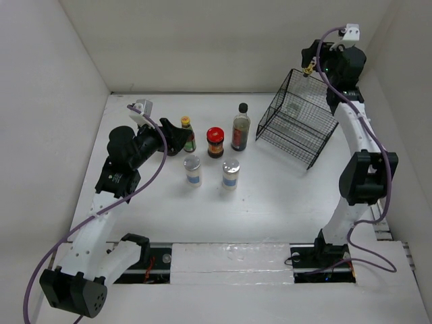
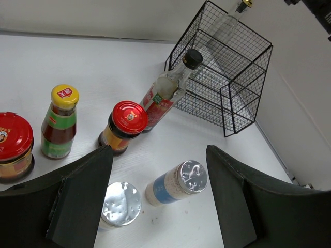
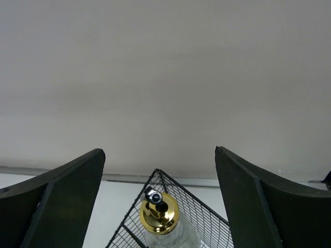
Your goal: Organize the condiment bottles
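Top view: five condiment bottles [image 1: 215,143] grouped mid-desk [image 1: 270,196]; wire basket [image 1: 297,125] upper right.
Left wrist: second red-lidded jar [image 2: 13,147] at left edge, unseen from above; left claw [image 2: 159,149] wide apart, empty.
Right wrist: right claw [image 3: 159,150] wide apart, empty; gold-capped bottle [image 3: 159,217] bottom centre, inside basket.

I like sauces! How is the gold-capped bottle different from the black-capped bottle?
The gold-capped bottle has a shiny gold top; the black-capped bottle has a black one. The gold-capped bottle sits inside the wire basket; the black-capped bottle stands on the table outside it. The gold-capped bottle looks clear, the black-capped bottle dark. Both are slim bottles.
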### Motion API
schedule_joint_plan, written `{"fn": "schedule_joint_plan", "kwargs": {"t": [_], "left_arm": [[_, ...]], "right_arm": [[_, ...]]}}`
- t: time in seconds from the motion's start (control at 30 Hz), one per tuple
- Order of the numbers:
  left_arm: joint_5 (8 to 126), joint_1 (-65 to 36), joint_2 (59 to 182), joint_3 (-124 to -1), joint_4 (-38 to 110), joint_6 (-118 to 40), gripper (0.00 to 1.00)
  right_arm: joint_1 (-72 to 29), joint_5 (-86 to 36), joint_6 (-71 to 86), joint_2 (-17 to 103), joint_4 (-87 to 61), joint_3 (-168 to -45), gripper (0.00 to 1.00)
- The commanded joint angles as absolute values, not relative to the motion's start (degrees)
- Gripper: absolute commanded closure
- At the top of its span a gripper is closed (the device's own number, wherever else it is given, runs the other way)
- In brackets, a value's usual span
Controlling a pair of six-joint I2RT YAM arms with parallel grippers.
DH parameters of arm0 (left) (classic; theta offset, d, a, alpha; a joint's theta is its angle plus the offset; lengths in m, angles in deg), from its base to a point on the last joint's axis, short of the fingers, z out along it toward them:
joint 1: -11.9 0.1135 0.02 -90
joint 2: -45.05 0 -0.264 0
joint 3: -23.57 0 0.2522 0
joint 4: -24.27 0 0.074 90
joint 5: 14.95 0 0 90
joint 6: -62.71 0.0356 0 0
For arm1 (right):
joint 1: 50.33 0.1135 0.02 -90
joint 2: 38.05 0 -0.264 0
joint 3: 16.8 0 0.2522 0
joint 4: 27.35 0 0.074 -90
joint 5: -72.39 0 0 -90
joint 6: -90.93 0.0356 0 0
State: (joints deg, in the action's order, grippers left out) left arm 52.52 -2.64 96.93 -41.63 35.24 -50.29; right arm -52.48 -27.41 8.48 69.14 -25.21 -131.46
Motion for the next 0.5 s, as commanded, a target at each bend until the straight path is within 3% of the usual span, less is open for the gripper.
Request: {"fn": "schedule_joint_plan", "kwargs": {"t": [0.0, 0.07, 0.13, 0.17, 0.2, 0.23, 0.33, 0.43, 0.47], "left_arm": [[51.32, -2.69, 95.68, -41.87, 32.32, -49.61, 0.32], [50.79, -2.69, 95.68, -41.34, 32.32, -49.61, 0.32], [50.79, -2.69, 95.68, -41.34, 32.32, -50.14, 0.32], [50.79, -2.69, 95.68, -41.34, 32.32, -50.14, 0.32], [50.79, -2.69, 95.68, -41.34, 32.32, -50.14, 0.32], [50.79, -2.69, 95.68, -41.34, 32.32, -50.14, 0.32], [51.4, -2.69, 95.68, -41.34, 31.79, -50.14, 0.32], [51.4, -2.69, 95.68, -40.81, 31.27, -50.14, 0.33], [51.4, -2.69, 95.68, -40.81, 31.26, -50.14, 0.33]], "right_arm": [[-52.0, -26.49, 8.66, 63.47, -25.89, -134.53, 0.07], [-51.3, -25.96, 9.19, 61.27, -25.1, -132.79, 0.07], [-50.07, -27.61, 9.98, 56.97, -25.1, -128.84, 0.28], [-50.06, -29.72, 10.68, 55.65, -25.1, -127.17, 0.47], [-49.19, -32.35, 10.68, 54.51, -25.1, -123.93, 0.87], [-48.58, -35.07, 10.68, 52.67, -25.1, -122.16, 0.94], [-44.28, -46.94, 8.06, 49.85, -25.1, -114.89, 0.96], [-38.65, -51.53, 6.47, 48.0, -25.63, -108.55, 0.86], [-37.51, -52.49, 4.72, 46.86, -25.63, -107.21, 0.75]]}}
